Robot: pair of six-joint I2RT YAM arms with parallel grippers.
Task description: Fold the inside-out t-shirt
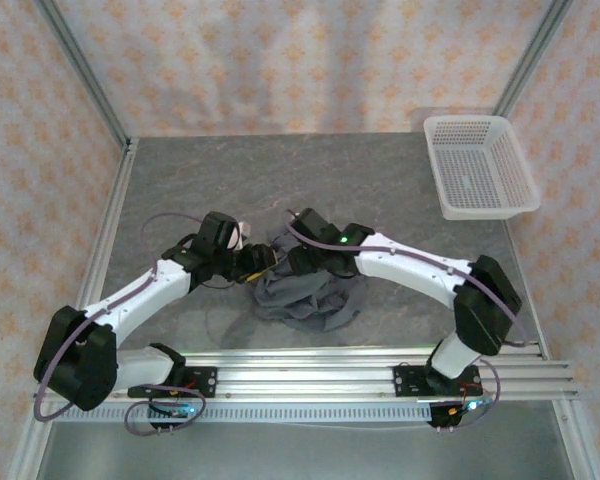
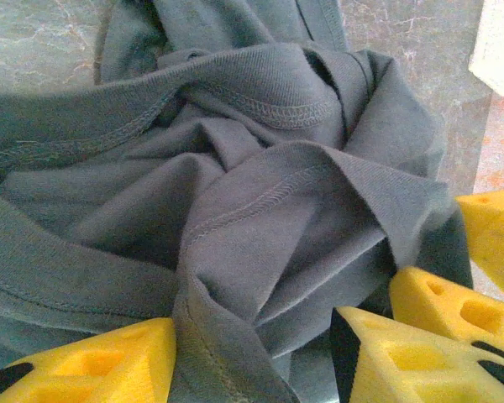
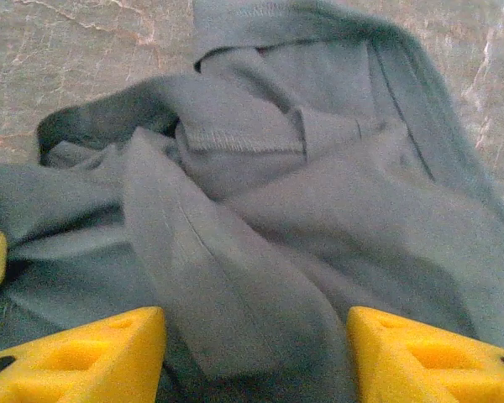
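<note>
The inside-out t-shirt lies in a crumpled heap on the table, around the middle and toward the near edge. It is soft slate-grey knit, matte, with a fine weave showing up close. I see raised stitched seams and a doubled hem band running across the folds. The cloth is bunched into deep, rounded creases with dark hollows between them. The table is a grey, stone-veined surface, smooth and faintly glossy. At its far right corner sits a white plastic mesh basket, rectangular with sloped perforated walls, well apart from the shirt.

My left tool is down at the left side of the heap, its blocky yellow fingers standing apart, partly open. A ridge of cloth runs down between them and touches the left finger, but I do not see it pinched. My right tool meets the heap from the other side, fingers spread wide with a thick fold lying in the gap, nothing clamped. The two tools sit close together at the shirt. In the left wrist view the right tool's fingers show just beside mine, against the cloth.
</note>
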